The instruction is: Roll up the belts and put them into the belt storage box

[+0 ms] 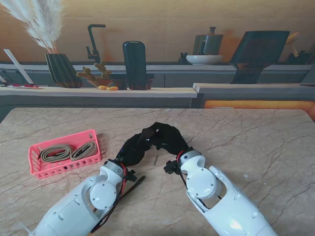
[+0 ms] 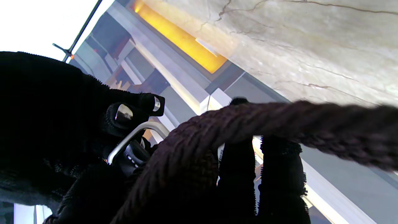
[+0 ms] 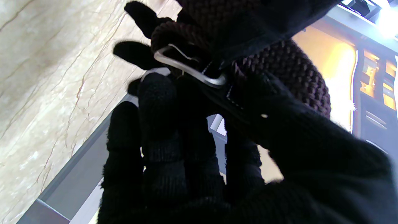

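Observation:
Both black-gloved hands meet over the middle of the table, my left hand and my right hand closed together on a dark braided belt. From the stand view the belt is lost among the gloves. The left wrist view shows it curving across my left fingers, with its silver buckle against the right hand's fingers. In the right wrist view the buckle sits on the braided coil, beyond my right fingers. The pink belt storage box stands to the left, holding two rolled beige belts.
A dark strap or cable trails beside my left forearm; I cannot tell which. A small thin object lies on the marble between the wrists. Behind the table's far edge runs a counter with a vase, plants and a dark cylinder.

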{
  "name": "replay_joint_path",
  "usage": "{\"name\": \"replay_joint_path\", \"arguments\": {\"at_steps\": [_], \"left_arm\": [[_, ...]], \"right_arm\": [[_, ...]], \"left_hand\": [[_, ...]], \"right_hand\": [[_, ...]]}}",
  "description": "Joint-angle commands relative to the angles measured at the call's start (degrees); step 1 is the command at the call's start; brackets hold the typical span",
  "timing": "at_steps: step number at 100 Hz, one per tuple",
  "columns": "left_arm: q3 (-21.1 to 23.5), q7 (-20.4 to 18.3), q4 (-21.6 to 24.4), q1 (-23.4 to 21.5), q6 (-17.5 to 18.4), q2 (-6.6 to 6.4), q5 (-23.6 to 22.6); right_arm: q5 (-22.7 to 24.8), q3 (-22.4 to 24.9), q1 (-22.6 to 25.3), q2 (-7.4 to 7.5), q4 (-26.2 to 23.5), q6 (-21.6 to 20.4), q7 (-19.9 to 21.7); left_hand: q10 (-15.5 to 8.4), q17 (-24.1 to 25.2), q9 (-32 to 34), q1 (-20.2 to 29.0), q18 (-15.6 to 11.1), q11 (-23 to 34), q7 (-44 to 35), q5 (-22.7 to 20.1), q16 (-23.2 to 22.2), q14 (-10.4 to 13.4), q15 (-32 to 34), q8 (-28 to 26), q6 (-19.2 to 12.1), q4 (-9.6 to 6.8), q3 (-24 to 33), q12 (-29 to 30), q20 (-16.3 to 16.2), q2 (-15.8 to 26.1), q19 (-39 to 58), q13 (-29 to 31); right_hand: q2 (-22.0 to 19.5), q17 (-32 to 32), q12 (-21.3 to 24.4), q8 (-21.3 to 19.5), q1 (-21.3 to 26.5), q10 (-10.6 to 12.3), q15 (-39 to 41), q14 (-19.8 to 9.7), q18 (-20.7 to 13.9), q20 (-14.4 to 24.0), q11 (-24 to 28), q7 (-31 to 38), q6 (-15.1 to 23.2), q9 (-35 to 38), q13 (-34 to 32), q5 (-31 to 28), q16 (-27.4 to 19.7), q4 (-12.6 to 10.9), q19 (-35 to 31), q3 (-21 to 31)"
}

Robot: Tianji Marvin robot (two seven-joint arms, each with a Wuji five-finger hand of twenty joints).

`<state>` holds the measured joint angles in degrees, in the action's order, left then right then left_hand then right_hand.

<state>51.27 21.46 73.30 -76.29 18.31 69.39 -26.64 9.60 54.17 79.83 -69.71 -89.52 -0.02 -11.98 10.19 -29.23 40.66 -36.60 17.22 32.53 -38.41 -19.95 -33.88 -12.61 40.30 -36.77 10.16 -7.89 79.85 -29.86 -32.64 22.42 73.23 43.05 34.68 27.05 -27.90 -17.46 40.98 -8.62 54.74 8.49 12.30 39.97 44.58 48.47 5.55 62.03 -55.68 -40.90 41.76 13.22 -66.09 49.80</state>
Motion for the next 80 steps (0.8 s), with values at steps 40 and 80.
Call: {"name": "replay_joint_path", "arguments": {"at_steps": [40,80], "left_arm": [[-0.17,-2.60,2.23,-0.86,-1.17,0.93,3.17],[-0.93,-1.85,1.64,-0.08,-1.46,0.28,-1.23]], "right_arm": [[6.55,-1.76,-0.96,0.42,1.82,-7.08,1.52],[4.51,-4.20,-2.59,-1.09,2.79,-4.66,-0.85]], "left_hand": [[1.14,-21.60,20.11,8.04,1.90,12.26,-16.29,-15.06,-2.38,0.45,18.87,3.59,-4.45,3.81,-0.16,-7.02,2.23,17.57,20.27,20.67],[1.49,-24.74,21.48,8.30,4.10,14.70,-17.12,-16.38,-0.69,-0.38,20.91,4.81,-2.99,2.09,1.09,-6.26,6.90,17.57,21.59,22.42]], "right_hand": [[3.65,0.40,1.06,-13.84,-15.33,1.08,-3.60,-3.50,-2.77,0.71,-0.39,-10.21,-3.59,-11.31,6.12,7.64,-0.99,-6.21,2.28,-1.16],[-9.55,4.13,3.16,-1.75,3.01,2.94,2.12,-2.03,-1.58,-0.27,0.73,9.49,8.13,4.15,-4.86,-3.46,-0.84,-1.48,-2.98,-5.54]]}}
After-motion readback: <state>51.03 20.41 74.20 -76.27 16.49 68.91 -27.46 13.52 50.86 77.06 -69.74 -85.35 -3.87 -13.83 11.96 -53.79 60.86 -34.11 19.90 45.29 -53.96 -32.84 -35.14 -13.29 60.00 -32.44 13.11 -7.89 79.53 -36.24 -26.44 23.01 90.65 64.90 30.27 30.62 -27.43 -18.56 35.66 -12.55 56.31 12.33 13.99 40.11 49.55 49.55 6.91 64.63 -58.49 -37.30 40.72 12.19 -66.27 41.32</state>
